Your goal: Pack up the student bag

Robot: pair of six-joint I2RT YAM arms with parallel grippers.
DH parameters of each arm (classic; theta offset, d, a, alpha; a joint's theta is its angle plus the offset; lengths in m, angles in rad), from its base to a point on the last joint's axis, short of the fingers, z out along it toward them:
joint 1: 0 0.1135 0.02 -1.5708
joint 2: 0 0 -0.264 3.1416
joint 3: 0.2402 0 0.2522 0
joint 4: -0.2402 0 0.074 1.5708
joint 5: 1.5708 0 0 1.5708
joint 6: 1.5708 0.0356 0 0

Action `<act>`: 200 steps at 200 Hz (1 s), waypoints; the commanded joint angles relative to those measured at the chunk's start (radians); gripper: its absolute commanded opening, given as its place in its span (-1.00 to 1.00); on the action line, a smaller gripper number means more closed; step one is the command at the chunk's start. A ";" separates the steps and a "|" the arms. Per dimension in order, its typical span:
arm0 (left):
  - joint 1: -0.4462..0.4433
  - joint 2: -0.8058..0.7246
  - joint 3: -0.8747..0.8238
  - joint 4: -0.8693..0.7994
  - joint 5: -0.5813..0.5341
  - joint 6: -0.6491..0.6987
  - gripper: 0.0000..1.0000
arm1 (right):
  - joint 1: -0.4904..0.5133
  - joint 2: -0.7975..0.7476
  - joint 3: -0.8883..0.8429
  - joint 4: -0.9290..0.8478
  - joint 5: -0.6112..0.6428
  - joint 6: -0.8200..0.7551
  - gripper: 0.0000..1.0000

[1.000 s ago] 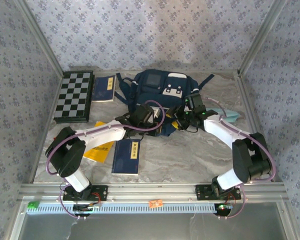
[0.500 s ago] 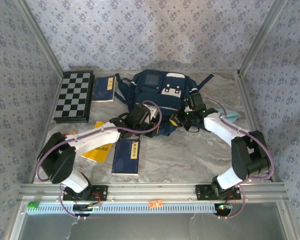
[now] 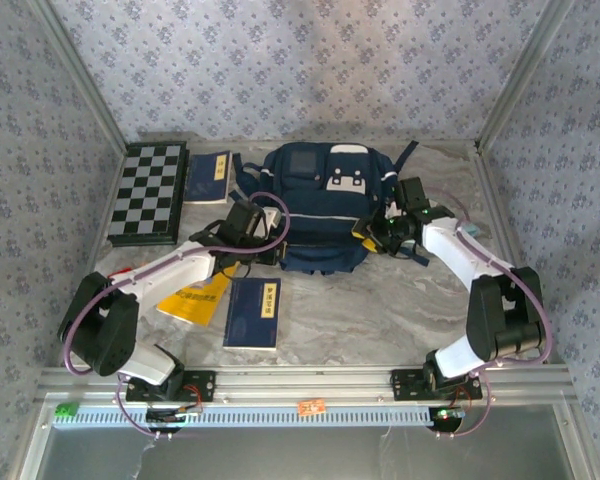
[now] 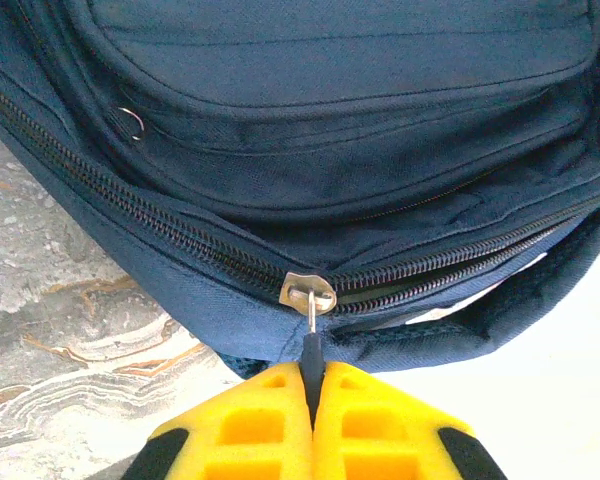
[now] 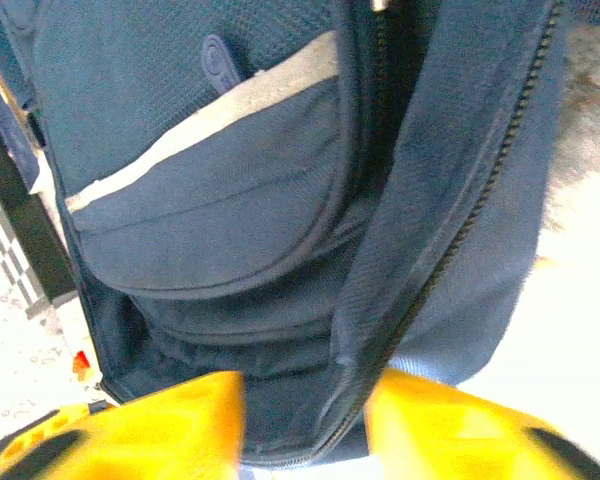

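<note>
Left of the large navy blue fabric backpack (image 3: 320, 205), which is sitting toward the tabletop's (image 3: 380, 310) back, a chequered game board (image 3: 148, 192) and a dark blue book (image 3: 252, 312) are lying unpacked. The left gripper (image 4: 311, 372) jaws are pinching the backpack's metal zipper pull (image 4: 308, 293). The right gripper (image 5: 305, 420) jaws are standing apart around its opened flap edge (image 5: 420, 260). Packing seems hardly begun.

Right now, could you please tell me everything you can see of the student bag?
The student bag is a large navy fabric backpack with white and grey patches, front pockets and dark straps. It lies front up on the marbled table, toward its far side. Its main zip is partly open. The left tool pinches the zip pull; the right tool straddles the opened edge, fingers apart.
</note>
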 commanded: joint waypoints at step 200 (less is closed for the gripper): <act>-0.046 -0.023 0.039 0.000 -0.088 0.013 -1.00 | 0.397 0.103 0.040 0.127 0.435 0.721 -0.57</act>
